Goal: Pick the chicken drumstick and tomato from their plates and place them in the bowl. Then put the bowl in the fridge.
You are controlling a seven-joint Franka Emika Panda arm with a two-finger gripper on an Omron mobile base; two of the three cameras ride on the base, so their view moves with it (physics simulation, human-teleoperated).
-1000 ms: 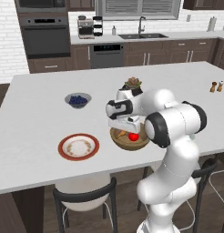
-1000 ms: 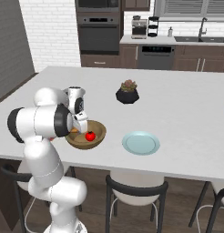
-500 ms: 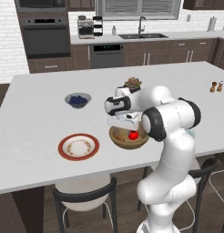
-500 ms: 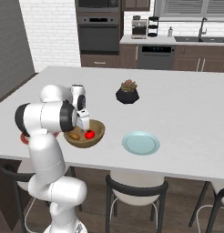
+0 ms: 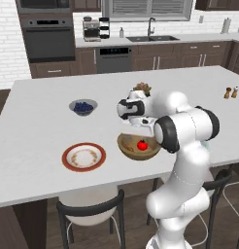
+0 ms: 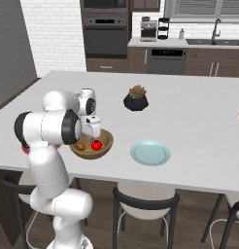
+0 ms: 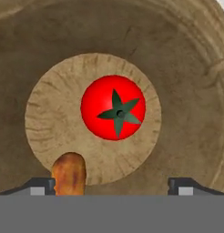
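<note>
The tomato (image 7: 116,107) sits upright in the middle of the wooden bowl (image 7: 186,77), stem facing straight up at the gripper (image 7: 113,186), whose fingers stand wide apart above it, holding nothing. The chicken drumstick (image 7: 69,174) lies just beside the tomato on the bowl's floor; its long axis runs up and down in the hand view. The bowl rests near the counter's (image 5: 39,146) near edge.

Arm folded forward over the counter edge, elbow raised, forearm reaching toward its left in the left base view. Wrist bent so the hand points straight down. Gripper (image 7: 112,185) hangs low, jaws spread wide, nothing between them; both finger tips (image 7: 40,185) sit far apart at the bottom of the hand view, touching nothing.
</note>
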